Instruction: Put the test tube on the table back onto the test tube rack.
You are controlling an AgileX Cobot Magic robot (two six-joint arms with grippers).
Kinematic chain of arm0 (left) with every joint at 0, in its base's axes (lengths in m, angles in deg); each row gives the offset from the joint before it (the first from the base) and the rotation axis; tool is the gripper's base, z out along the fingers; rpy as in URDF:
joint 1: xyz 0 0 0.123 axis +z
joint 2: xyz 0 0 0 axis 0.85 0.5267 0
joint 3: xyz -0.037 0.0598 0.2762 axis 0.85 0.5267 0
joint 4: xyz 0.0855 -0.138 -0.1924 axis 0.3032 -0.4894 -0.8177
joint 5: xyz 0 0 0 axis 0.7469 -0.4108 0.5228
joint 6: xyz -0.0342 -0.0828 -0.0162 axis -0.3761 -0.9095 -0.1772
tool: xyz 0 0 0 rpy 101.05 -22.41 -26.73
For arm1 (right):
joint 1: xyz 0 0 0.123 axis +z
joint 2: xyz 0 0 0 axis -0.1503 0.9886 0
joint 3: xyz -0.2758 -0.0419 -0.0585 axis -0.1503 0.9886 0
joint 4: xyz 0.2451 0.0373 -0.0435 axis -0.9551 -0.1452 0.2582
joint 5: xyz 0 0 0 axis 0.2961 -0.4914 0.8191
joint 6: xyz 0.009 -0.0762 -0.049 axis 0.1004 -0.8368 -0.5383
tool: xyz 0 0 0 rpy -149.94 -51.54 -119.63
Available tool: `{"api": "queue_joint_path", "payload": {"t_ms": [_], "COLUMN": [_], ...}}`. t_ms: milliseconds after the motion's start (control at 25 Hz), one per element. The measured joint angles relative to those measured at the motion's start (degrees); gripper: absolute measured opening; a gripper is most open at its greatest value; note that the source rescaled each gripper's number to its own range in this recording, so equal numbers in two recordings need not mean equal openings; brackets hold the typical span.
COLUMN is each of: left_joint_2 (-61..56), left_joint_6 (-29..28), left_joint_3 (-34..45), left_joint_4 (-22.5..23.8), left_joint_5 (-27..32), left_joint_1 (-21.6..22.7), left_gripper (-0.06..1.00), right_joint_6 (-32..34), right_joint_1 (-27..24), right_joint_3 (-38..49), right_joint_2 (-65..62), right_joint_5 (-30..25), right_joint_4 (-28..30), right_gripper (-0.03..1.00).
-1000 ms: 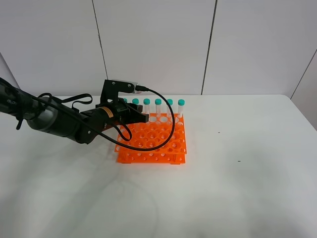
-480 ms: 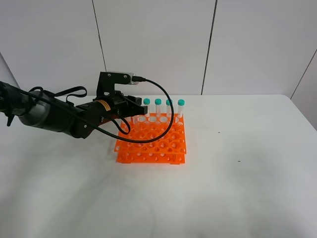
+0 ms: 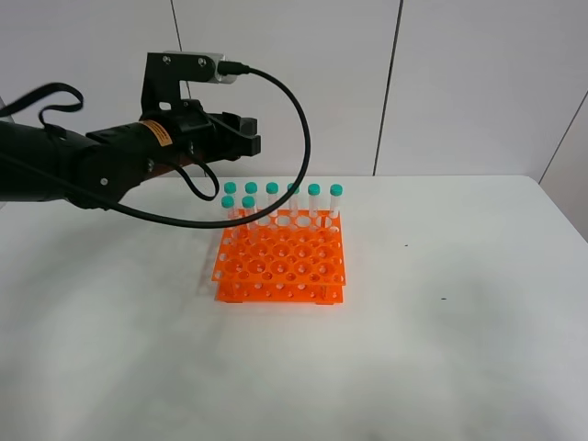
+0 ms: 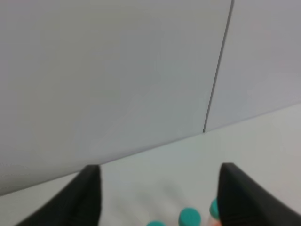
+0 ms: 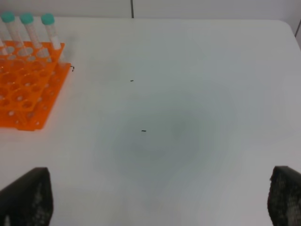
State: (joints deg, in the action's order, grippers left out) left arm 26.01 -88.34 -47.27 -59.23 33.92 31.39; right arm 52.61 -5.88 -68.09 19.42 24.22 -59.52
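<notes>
Left gripper (image 3: 241,135): raised above the rack's rear-left corner, jaws parted, nothing between them; its fingers (image 4: 89,193) are cut off in the wrist view.

Right gripper (image 5: 160,197): spread wide, empty; only the finger ends show, at the frame corners.

Test tubes: eight, all upright in the test tube rack (image 3: 280,262), long axes vertical, teal caps up, conical tips hidden in the holes. Six fill the rear row; two, one being the test tube (image 3: 228,216), stand in the second row at the rack's left.

Table (image 3: 441,349): white, faint dark specks right of the rack.
</notes>
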Motion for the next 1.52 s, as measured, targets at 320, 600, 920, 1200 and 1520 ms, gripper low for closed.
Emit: {"api": "queue_joint_path", "payload": {"t_ms": [320,600,920,1200,1520], "left_joint_2": [-2.57,4.62,6.46,6.46,5.4], "left_joint_6": [-3.55,1.25,2.37,2.37,3.19], "left_joint_3": [-11.69,-24.18,-27.49,-27.59,-25.55], "left_joint_4": [0.02,-1.16,-2.45,-2.38,-2.72], "left_joint_5": [40.38,66.61,78.93,89.65,94.63], "left_joint_1": [2.17,8.96,22.48,28.45,28.39], "left_gripper": [1.0,1.0,1.0,1.0,1.0], "right_joint_6": [0.0,0.02,0.02,0.02,0.02], "right_joint_1": [0.0,0.0,0.0,0.0,0.0], "right_joint_3": [0.0,0.0,0.0,0.0,0.0], "right_joint_2": [0.0,0.0,0.0,0.0,0.0], "right_joint_5": [0.0,0.0,0.0,0.0,0.0], "right_joint_4": [0.0,0.0,0.0,0.0,0.0], "right_gripper": [1.0,1.0,1.0,1.0,1.0]}}
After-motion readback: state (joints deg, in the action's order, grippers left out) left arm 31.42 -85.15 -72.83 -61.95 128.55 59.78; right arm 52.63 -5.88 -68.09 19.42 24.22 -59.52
